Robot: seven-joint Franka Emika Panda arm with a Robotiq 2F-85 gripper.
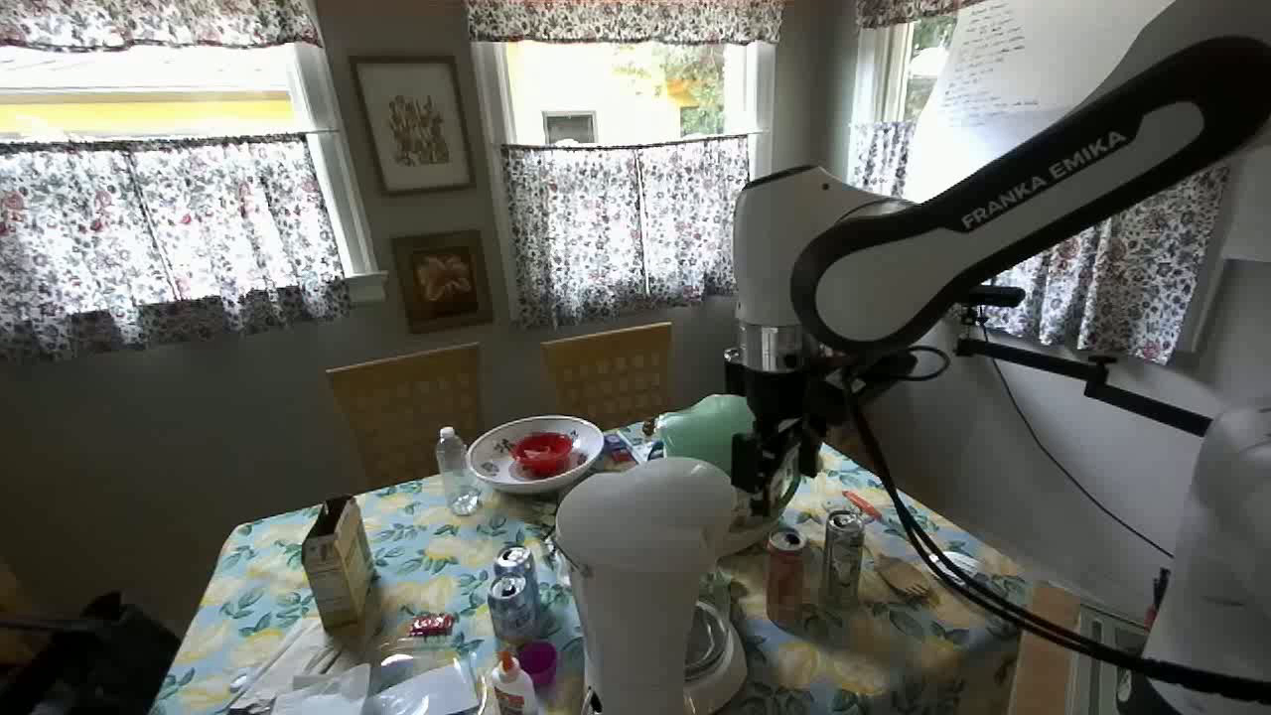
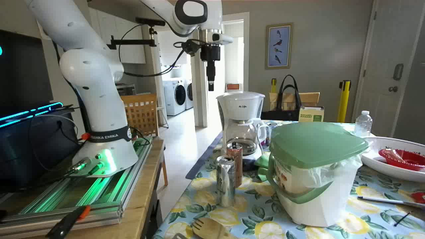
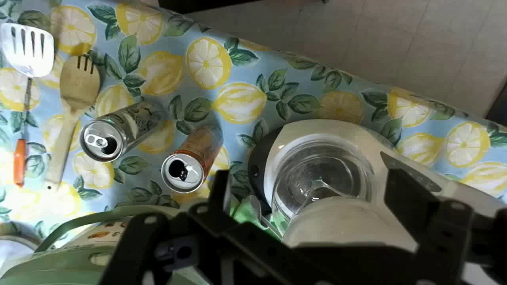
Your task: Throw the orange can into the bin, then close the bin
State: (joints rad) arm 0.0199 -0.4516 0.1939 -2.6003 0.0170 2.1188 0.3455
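Note:
The orange can [image 1: 785, 586] stands upright on the table; it also shows in an exterior view [image 2: 237, 166], partly behind a grey can, and in the wrist view [image 3: 200, 152]. Its top is opened. The bin [image 2: 318, 205] is white with a green handle and a pale green lid [image 2: 315, 142]. The lid lies over its top, with clear bag sticking out under the edge; I cannot tell if it is fully shut. The lid also shows at lower left in the wrist view [image 3: 51, 273]. My gripper [image 3: 313, 194] is open and empty, high above the coffee maker [image 2: 240, 106].
A grey can [image 2: 225, 182] stands beside the orange can. A wooden fork [image 3: 77, 91] and a spatula [image 3: 27, 51] lie near it. A white bowl [image 1: 496, 467], bottle [image 1: 457, 477], two blue cans [image 1: 513, 596] and a carton [image 1: 338, 566] stand farther off.

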